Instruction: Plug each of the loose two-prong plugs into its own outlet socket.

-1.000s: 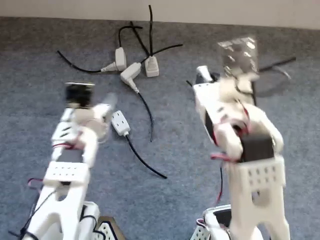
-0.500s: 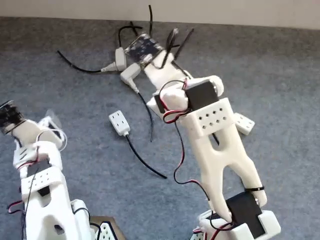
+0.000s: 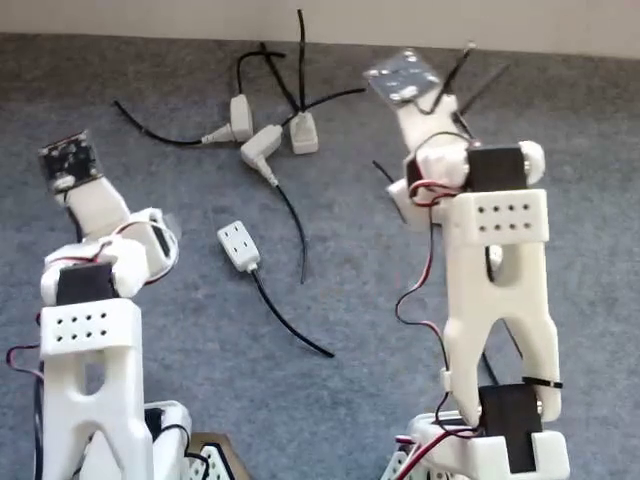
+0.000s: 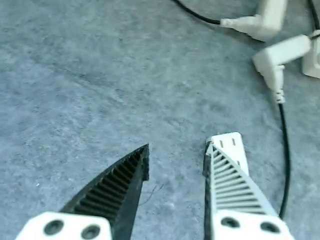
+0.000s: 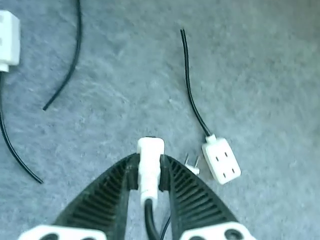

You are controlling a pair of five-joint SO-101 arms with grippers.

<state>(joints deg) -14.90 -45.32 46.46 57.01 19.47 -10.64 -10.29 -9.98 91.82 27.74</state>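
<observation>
The right gripper is clamping a white plug by its two flat sides, the jaws pressing together on the body while the black cord is running back between them. Just beside one jaw a pair of metal prongs is poking out. I cannot tell whether they belong to the held plug. Touching or nearly touching those prongs, a little ahead of the gripper, a socket is lying face up.

The left gripper is hanging with its jaws apart and nothing between them. A second socket is lying just past its white fingertip, and sockets with plugs already in them are sitting well beyond that.

My judgement is that the plug is handling as a light, hard, smooth piece of plastic. The flat sides are the place to grip, keeping the thin, bendable prongs free. The springy cord is likely tugging it off line. The socket is light too, so it is probably going to slide on the carpet when pushed.

The right wrist view is giving the clamp and the nearby socket, where the high view has the arm standing over them. The high view is laying out the plug cluster and the second socket between both arms.
</observation>
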